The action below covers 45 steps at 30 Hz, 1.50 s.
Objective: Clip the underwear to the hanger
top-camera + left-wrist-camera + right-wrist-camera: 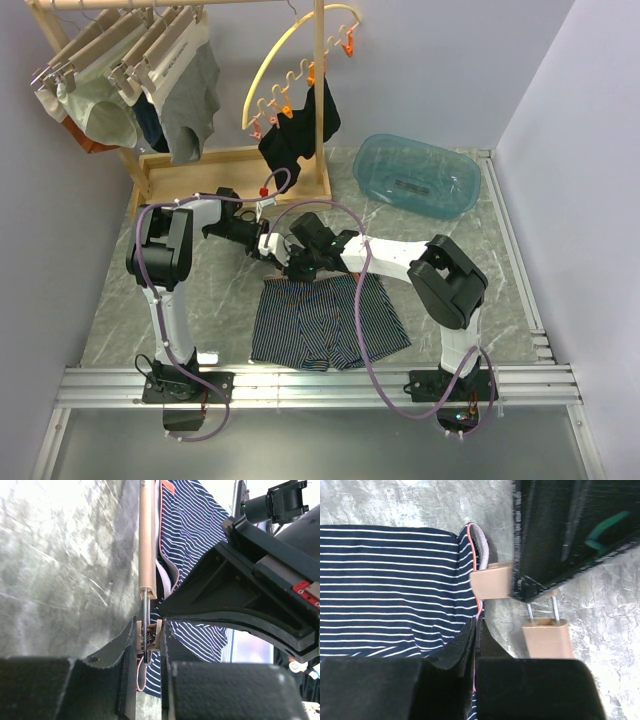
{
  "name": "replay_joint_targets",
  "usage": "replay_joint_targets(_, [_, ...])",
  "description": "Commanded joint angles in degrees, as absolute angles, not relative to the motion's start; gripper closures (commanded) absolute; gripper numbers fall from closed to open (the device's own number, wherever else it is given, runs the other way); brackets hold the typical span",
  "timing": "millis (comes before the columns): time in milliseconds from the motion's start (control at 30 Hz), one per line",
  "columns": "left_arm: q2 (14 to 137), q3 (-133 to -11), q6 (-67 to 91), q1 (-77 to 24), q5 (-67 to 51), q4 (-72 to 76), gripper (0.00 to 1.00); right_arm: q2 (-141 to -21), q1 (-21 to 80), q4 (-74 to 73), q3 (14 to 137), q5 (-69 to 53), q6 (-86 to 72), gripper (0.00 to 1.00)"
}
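Observation:
The navy pinstriped underwear [330,322] lies flat on the table, its waistband towards the arms' grippers. The hanger's pale wooden bar [147,540] lies along the waistband edge. My left gripper [149,636] is shut on one of the hanger's clips [148,632], squeezing its two wooden sides. My right gripper [477,626] is shut on the underwear's waistband [479,545], right beside the clip [491,580]. The bar's end [547,639] shows in the right wrist view. In the top view both grippers meet over the waistband, the left [262,243] and the right [298,262]; the hanger is mostly hidden there.
A wooden rack [235,160] at the back left carries hangers with grey briefs [190,95] and other garments. A yellow curved arc [290,45] with orange pegs holds a black garment [295,135]. A blue basin [415,175] stands at the back right.

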<state>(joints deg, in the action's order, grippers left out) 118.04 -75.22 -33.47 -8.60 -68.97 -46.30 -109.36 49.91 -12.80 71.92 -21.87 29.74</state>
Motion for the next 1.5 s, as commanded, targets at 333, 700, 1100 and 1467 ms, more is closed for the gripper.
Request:
replay_joint_targets(333, [115.66,-71.28,-39.99,-8.53,-71.02,-45.88,0.99,-108.19,50.19,-12.57,74.53,-22.67,29.36,1.0])
replay_joint_targets(700, [114.96,-71.54,-42.62,-8.44,-70.58,-47.46,0.99,-108.19,49.31,-12.66,75.41,-23.73,27.34,1.0])
replay_joint_targets(1100, [113.91,-69.43,-44.03,-8.0,-68.73,-48.16,1.0,-107.84,48.34,-12.22,74.88,-23.99,26.63,1.0])
replay_joint_targets(1467, [113.56,-68.82,-41.75,-8.0,-66.89,-45.88,0.66,-107.93,48.34,-12.22,75.15,-25.49,26.28,1.0])
